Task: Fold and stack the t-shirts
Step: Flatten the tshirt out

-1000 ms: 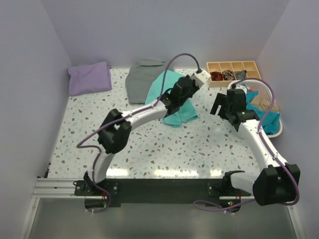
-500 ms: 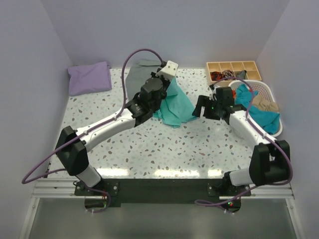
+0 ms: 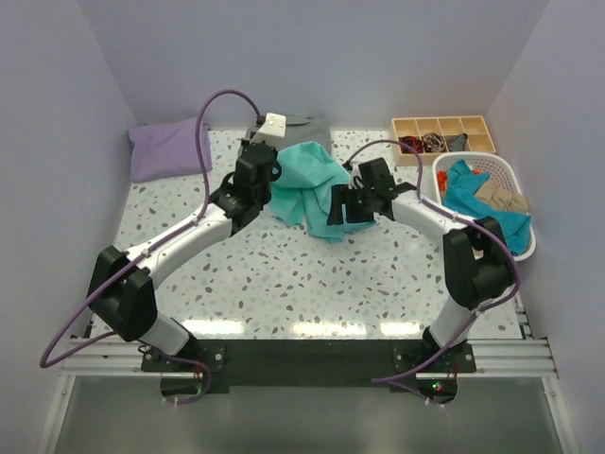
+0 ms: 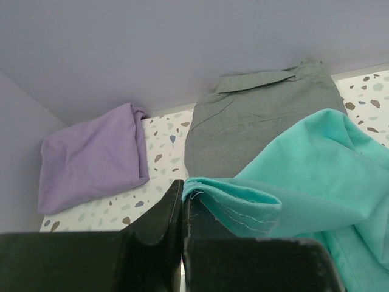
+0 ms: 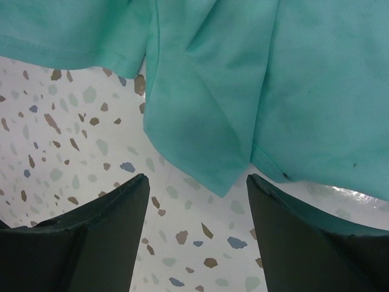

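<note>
**Left to right, overhead view with wrist details.** At the far left corner lies a folded lavender-purple cloth shirt [image 3: 170,148], untouched on the speckled terrazzo table [image 3: 284,274].

Next comes the left gripper [image 4: 182,194]. Its black fingers are pressed fully together on a stitched hem of the soft turquoise-green t-shirt [image 3: 307,180], holding it raised at the back centre of the table. The cloth drapes downward from that pinch. Behind it lies a folded grey collared garment [image 4: 261,121], which the turquoise cloth partly overlaps in the overhead view.

A second ago the left gripper held this shirt further right, near the wooden compartment tray [image 3: 444,128]. It has since carried the shirt leftward and toward the back wall.

The right gripper [image 5: 197,188] was then beside the white plastic laundry basket [image 3: 515,175]. It has swung left and now sits at the shirt's hanging lower edge. Its jaws are apart, somewhat narrower than before, with a loose corner of the turquoise-green t-shirt between them but not yet clamped.

Judged from this, the shirt is being taken up at two points so that it can be spread flat. The folding itself has not begun, and more garments wait in the basket.

No brand, print or legible writing appears in any view, and no neck label can be made out.
</note>
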You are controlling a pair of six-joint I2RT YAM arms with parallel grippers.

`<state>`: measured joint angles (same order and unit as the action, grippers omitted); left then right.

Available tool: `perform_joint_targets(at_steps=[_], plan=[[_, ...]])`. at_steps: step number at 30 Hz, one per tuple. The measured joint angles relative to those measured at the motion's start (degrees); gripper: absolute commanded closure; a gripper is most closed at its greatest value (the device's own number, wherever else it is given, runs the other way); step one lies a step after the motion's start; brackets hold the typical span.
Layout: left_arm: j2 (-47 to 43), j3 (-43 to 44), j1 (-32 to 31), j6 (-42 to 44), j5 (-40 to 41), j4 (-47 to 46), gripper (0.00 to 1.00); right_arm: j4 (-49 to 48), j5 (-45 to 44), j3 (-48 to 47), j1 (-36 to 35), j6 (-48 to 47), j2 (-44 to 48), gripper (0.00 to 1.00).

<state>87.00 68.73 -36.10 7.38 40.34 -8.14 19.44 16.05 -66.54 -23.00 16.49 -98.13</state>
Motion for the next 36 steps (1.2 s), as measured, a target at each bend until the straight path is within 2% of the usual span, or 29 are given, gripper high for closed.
perform_joint_targets(at_steps=[5, 9, 12, 16, 17, 27, 30, 36], plan=[[0.0, 0.0, 0.13, -0.37, -0.04, 0.07, 1.0, -0.59, -0.63, -0.52, -0.02, -0.42, -4.35, 0.35], [0.0, 0.0, 0.46, -0.42, -0.15, 0.11, 1.0, -0.63, -1.4, -1.81, -0.02, -1.22, -7.63, 0.46], [0.0, 0.0, 0.76, -0.72, -0.39, 0.13, 1.0, -0.85, -1.49, -2.84, -0.02, -1.57, -9.38, 0.6], [0.0, 0.0, 1.09, -0.81, -0.63, 0.15, 1.0, -1.09, -1.49, -3.72, -0.02, -2.03, -10.47, 0.96], [0.0, 0.0, 1.11, -0.81, -0.7, 0.15, 1.0, -1.09, -1.46, -3.85, -0.02, -2.1, -10.58, 1.0], [-0.31, -0.26, 1.6, -0.87, -0.96, 0.57, 1.0, -0.22, -1.79, -3.96, -0.02, -2.25, -8.07, 1.0], [-1.99, -1.11, 1.6, -0.96, -0.79, 1.27, 1.0, 1.44, -2.99, -3.96, -0.02, -2.49, -1.44, 1.0], [-11.17, -1.75, 1.62, -3.28, 0.5, 6.32, 1.0, 4.59, -8.17, -5.09, -0.02, -3.48, 19.87, 1.0]])
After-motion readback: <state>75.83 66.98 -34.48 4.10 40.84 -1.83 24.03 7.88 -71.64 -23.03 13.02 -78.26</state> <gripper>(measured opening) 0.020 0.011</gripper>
